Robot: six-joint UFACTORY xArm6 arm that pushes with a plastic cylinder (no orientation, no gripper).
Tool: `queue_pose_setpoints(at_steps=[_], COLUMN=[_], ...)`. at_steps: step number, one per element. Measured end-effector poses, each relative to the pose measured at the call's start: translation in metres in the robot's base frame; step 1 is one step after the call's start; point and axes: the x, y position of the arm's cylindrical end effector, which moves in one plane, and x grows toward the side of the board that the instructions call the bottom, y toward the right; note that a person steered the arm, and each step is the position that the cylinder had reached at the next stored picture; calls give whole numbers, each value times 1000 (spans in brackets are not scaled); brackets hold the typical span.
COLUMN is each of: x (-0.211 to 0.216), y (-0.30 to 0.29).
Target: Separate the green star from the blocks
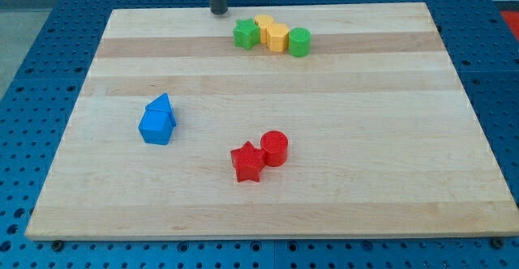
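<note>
the pale wooden worktop point(268, 212) lies on a blue perforated base. nearest the bottom edge, a little left of centre, a red plastic star-shaped block point(246, 162) sits touching a red plastic cylinder block point(274, 148), the cylinder at the star's upper right. further up and toward the left edge, a blue plastic cube-like block point(155, 127) rests against a blue plastic triangular block point(162, 107) just behind it.

close to the top edge, slightly right of centre, four blocks stand packed in a short row. the green plastic star block point(246, 35) is at the row's left end, touching a yellow plastic block point(263, 26) behind it but not a second yellow plastic block point(278, 38) to its right; their shapes are hard to make out. a green plastic cylinder block point(299, 41) closes the row on the right.

my tip point(219, 11) rests at the top edge, just up and to the left of the green star, near it but apart from it. there is no gripper on this arm, so there is no open or closed state to tell.

i judge the step to be the approach, with the star not yet parted from its neighbours. from where my tip stands, a direct push would drive the star into the yellow blocks. the next move seems to call for getting my tip to the star's right side, between it and the yellows, then pushing left along the top edge into open board.
</note>
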Motion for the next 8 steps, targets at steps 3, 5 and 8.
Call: queue_pose_setpoints(at_steps=[3,5,8], x=[46,132,183], y=[30,100,133])
